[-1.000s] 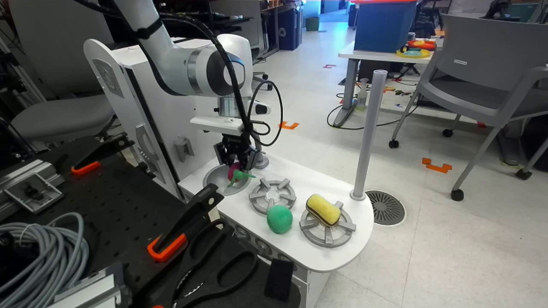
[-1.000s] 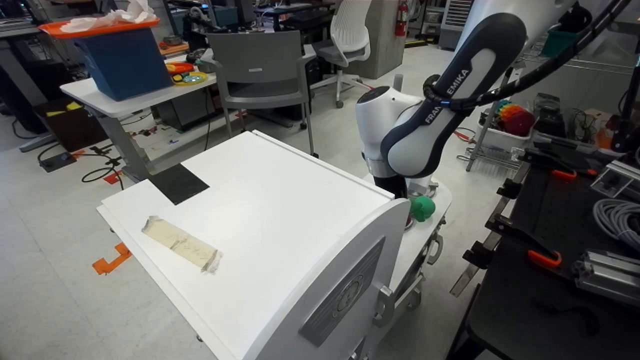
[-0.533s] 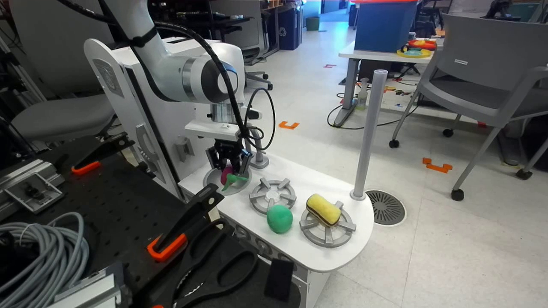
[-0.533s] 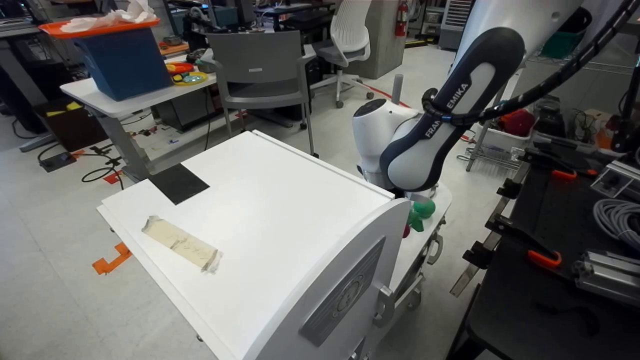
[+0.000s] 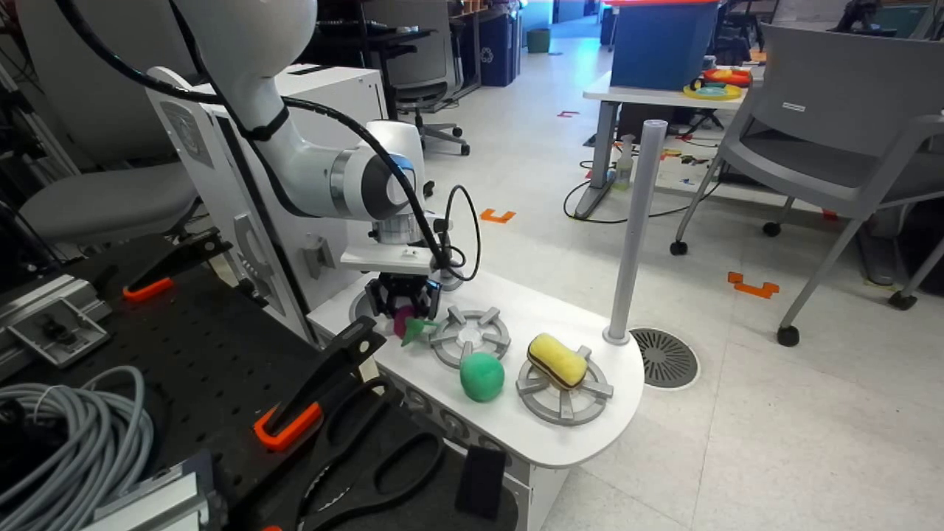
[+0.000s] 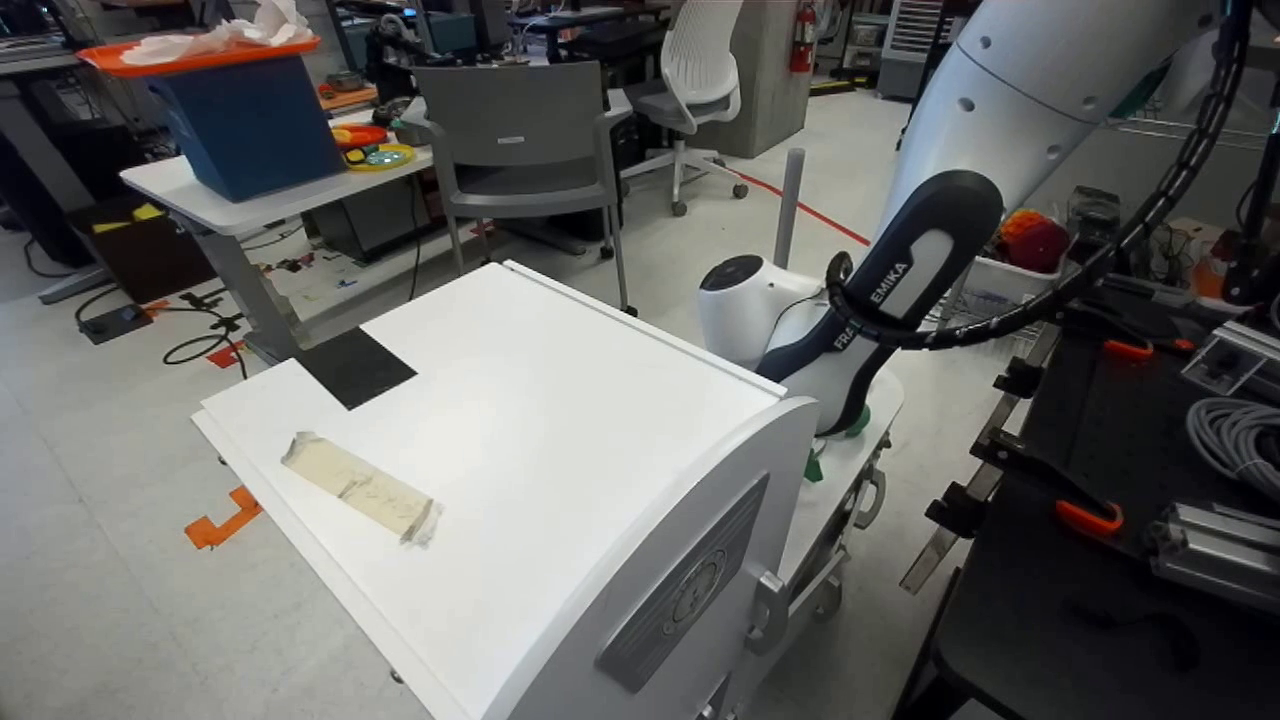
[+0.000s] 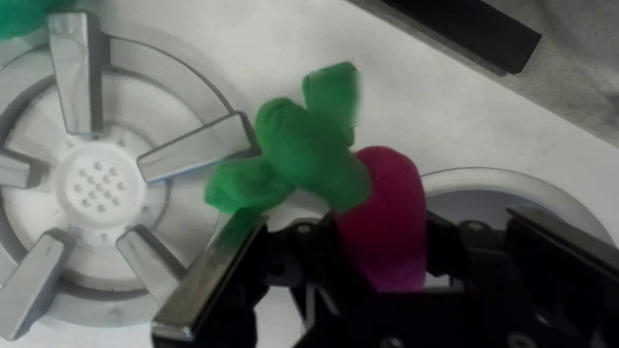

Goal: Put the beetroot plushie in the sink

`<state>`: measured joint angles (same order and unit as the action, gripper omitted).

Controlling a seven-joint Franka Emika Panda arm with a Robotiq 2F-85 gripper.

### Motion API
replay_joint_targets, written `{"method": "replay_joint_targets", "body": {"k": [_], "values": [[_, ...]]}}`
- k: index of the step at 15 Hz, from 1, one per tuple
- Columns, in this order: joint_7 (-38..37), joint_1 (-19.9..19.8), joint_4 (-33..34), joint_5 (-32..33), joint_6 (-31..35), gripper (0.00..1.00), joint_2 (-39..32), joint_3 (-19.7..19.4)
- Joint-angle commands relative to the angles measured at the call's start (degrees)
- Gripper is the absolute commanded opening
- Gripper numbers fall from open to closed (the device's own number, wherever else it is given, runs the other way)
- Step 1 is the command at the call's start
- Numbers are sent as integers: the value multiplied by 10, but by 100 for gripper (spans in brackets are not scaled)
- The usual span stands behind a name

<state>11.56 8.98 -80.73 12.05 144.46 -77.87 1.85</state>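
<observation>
Lower than 0.5 s ago, and shifted from over the round grey metal sink (image 5: 358,307) toward its edge, the black 2-fingered gripper (image 5: 404,313) has the soft, roundish, magenta, green-leafed beetroot plushie (image 5: 403,323) in its grasp.

In an exterior view the plushie overlaps the sink's edge, leaves pointing away from the sink to the nearer of 2 round grey burners (image 5: 470,338). Farther from the sink come a smooth green ball (image 5: 481,377) and, on the farther burner, a yellow oblong soft toy (image 5: 557,361).

In an exterior view the boxy white toy cabinet (image 6: 560,400) beside the sink and the white-and-black robot arm (image 6: 950,205) hide the gripper (just a green leaf shows past them).

In the wrist view both fingers (image 7: 441,244) press the magenta body beside or above the sink's rim; which, and whether it touches the smooth white counter (image 7: 464,130), I cannot tell.
</observation>
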Motion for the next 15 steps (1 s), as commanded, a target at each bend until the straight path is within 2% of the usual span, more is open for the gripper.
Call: {"method": "replay_joint_targets", "body": {"k": [1,2,5,7,8,11,12,13,15], "values": [[48,-6,45,16,22,5,-40,15],[58,-5,45,19,26,12,-42,14],[80,-8,52,23,27,14,-46,18],[99,-15,44,20,28,9,-39,30],[112,-20,34,17,25,4,-29,41],[149,-35,17,14,24,4,-19,72],[155,-36,22,15,27,40,-25,74],[160,-37,29,16,26,42,-30,75],[158,-33,41,18,32,56,-41,69]]}}
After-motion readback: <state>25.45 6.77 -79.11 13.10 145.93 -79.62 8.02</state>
